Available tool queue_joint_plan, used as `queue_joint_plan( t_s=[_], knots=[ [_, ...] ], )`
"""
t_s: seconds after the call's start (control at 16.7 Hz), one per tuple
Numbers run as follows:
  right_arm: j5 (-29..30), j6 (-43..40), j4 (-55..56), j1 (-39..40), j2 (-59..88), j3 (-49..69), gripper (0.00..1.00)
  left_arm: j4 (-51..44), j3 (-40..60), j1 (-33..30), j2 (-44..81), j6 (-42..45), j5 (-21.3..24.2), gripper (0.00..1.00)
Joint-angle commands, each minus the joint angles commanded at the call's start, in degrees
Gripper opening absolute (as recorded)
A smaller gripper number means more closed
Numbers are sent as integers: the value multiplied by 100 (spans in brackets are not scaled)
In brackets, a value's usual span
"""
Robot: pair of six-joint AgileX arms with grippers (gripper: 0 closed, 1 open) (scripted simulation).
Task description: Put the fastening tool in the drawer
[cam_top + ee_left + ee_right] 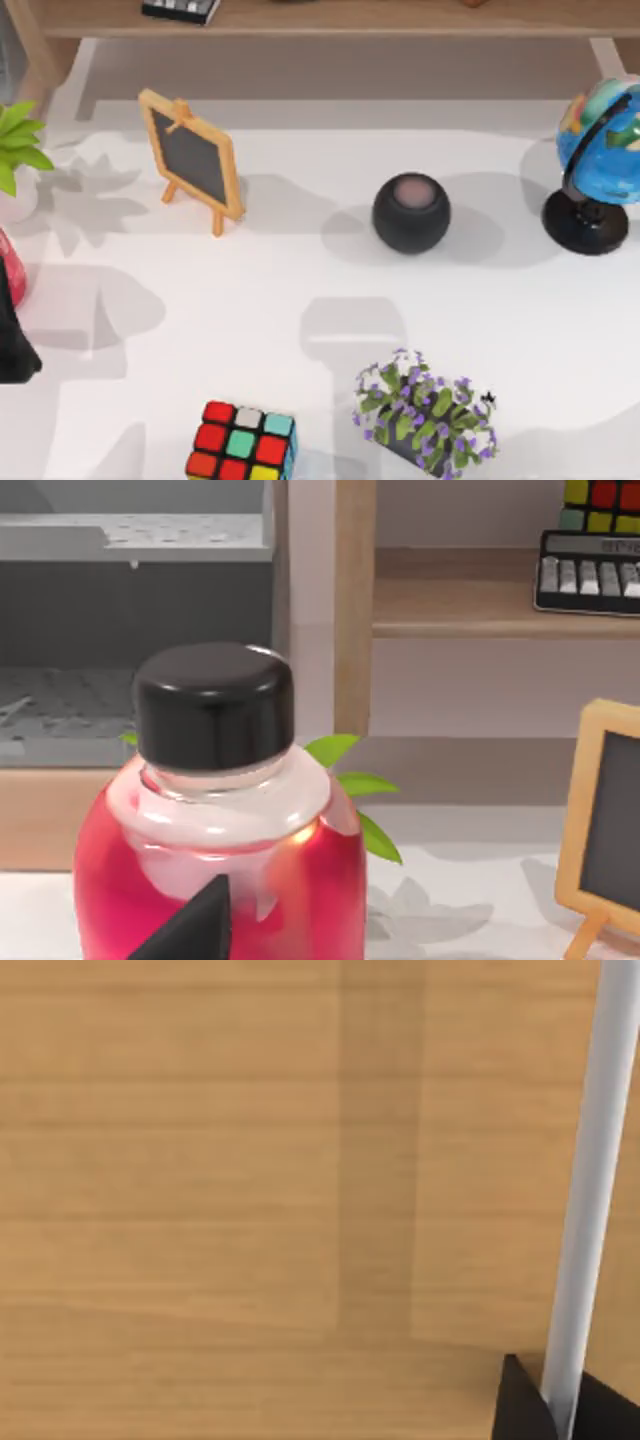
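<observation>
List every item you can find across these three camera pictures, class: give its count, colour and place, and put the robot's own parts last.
Chalkboard easel: one, wood frame, dark slate, table's back left.
Round speaker: one, black, centre back.
Globe: one, blue, black stand, right edge.
Puzzle cube: one, multicoloured, front centre.
Flower planter: one, purple and green, front, right of the cube.
Leafy plant: one, green, left edge.
Bottle: one, red, black cap, close before the left wrist camera.
Keyboard: one, grey keys, on the shelf.
Left gripper finger: black, against the bottle.
Right gripper finger: black, beside a white bar, before wood.
</observation>
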Motion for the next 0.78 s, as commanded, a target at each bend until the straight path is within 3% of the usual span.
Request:
queue_joint_plan(
  t_s=[0.78],
  knots=[
    [370,3,-901,335,714,1597,0,0,0,0,0,0,0,100]
  ],
)
